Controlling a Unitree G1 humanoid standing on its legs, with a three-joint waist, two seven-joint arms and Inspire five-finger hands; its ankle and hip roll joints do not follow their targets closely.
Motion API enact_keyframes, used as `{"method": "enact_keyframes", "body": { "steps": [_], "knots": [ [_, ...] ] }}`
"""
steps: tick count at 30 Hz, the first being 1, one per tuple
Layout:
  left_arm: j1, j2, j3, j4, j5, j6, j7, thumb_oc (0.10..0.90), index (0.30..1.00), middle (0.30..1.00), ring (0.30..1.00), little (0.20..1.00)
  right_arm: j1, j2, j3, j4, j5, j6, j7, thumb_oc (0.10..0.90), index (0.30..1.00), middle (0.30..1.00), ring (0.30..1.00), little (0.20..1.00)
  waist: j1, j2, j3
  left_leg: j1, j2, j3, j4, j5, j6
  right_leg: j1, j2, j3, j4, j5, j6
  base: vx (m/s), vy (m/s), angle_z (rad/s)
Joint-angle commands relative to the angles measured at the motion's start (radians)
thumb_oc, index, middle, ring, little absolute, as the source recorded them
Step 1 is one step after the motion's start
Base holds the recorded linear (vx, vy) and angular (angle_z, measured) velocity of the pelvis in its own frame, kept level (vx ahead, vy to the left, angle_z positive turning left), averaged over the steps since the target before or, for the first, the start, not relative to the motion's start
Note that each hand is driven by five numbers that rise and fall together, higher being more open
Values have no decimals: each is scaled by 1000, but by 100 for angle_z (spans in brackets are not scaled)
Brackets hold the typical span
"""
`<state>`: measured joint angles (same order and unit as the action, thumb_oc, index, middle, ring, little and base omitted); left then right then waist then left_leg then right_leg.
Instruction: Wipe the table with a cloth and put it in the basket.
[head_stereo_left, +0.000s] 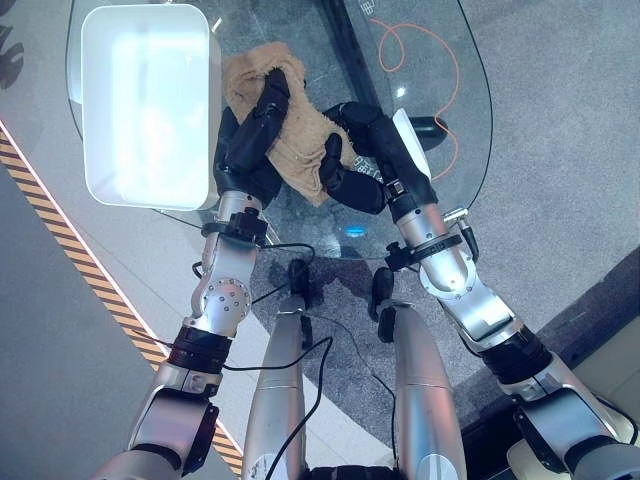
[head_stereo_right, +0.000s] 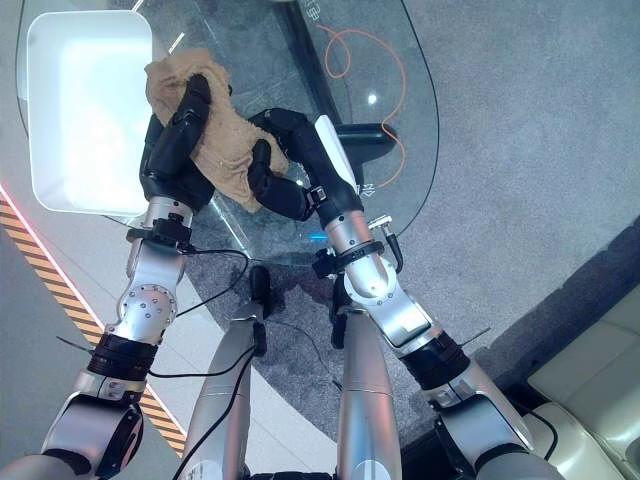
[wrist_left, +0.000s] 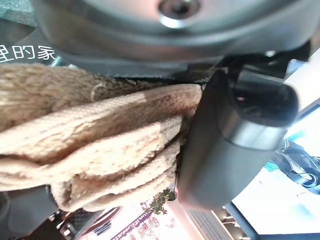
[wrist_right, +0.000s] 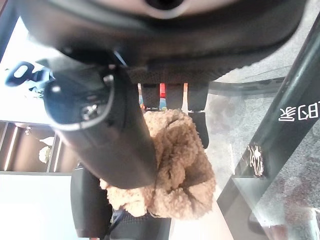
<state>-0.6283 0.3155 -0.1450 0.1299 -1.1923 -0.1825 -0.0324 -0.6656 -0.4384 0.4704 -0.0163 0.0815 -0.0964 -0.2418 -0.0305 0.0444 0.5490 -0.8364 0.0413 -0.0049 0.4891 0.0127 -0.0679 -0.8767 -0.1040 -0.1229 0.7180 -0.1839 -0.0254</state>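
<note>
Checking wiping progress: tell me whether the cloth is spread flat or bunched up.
Bunched up. The tan cloth hangs crumpled in thick folds above the glass table, with the left hand and right hand curled round it.

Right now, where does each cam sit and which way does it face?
Left eye view: head, looking down; both arms, left hand and right hand on the cloth, glass table, white basket.
Right eye view: same scene, slightly offset.
Left wrist view: along its thumb, cloth close.
Right wrist view: along its fingers, cloth gripped.
All share the cloth.
</note>
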Motion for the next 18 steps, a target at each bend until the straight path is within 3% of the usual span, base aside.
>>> {"method": "enact_keyframes", "body": {
  "steps": [1,18],
  "knots": [
    [-102,-20,-11,-125,42,-71,-100,100,300,300,300,200,-161,76,-34,-260,32,-146,-16,800,900,900,900,900,5,-1,-29,50,-49,83,27,-103,53,43,44,-3,-88,28,37,0,0,0],
    [-94,-33,0,-130,52,-90,-103,100,300,300,300,200,-153,87,-42,-261,24,-151,-20,800,900,900,900,900,5,0,-29,45,-50,84,29,-106,53,37,46,-2,-83,24,35,0,0,0]
  ]
}}
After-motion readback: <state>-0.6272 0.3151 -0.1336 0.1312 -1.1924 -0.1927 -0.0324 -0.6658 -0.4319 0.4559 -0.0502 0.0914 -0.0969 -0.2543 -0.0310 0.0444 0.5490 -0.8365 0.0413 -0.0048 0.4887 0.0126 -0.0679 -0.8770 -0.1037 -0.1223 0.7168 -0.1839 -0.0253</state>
